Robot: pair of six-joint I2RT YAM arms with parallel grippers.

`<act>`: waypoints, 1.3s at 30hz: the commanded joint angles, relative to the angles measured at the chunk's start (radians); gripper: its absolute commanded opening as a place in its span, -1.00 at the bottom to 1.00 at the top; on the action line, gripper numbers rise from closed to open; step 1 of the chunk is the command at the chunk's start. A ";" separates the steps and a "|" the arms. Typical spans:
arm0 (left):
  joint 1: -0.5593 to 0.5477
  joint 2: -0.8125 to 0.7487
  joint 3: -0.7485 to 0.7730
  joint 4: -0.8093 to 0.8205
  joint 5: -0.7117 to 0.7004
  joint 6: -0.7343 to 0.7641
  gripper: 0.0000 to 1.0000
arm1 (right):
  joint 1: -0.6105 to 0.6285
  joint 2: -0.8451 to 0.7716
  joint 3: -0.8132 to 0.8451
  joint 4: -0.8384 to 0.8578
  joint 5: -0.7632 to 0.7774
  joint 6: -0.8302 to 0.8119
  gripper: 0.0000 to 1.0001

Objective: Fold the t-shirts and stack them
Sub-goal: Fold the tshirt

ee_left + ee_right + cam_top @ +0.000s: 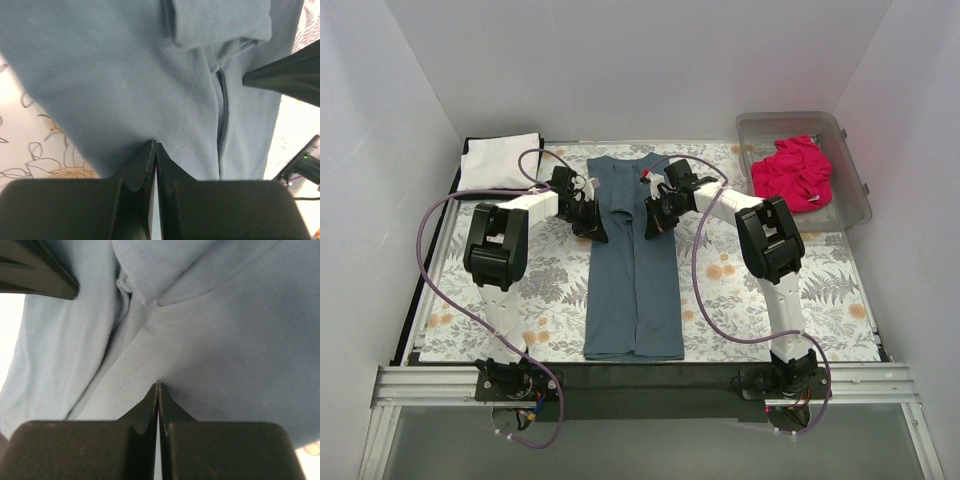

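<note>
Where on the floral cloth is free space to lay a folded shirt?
Bare floral cloth lies right of the right arm, nearer than the clear bin. The middle is crowded: left end effector and right end effector are on the slate-blue t-shirt.

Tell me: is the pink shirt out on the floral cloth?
No, the pink shirt lies bunched inside the clear bin.

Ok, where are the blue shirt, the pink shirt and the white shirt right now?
blue shirt (632, 290): top external view, middle of its folded lower body.
pink shirt (795, 172): top external view, centre of the crumpled heap in the bin (788, 117).
white shirt (500, 160): top external view, middle of the folded rectangle.
</note>
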 commanded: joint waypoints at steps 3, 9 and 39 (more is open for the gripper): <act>0.031 0.063 0.061 0.024 -0.025 0.012 -1.00 | -0.029 0.065 0.061 0.047 0.002 0.033 -0.97; 0.060 0.130 0.149 0.020 -0.010 0.011 -1.00 | -0.060 0.149 0.171 0.052 0.008 0.030 -0.97; 0.117 -0.776 -0.006 -0.001 0.088 0.323 0.79 | -0.029 -0.711 -0.036 -0.114 0.107 -0.504 0.97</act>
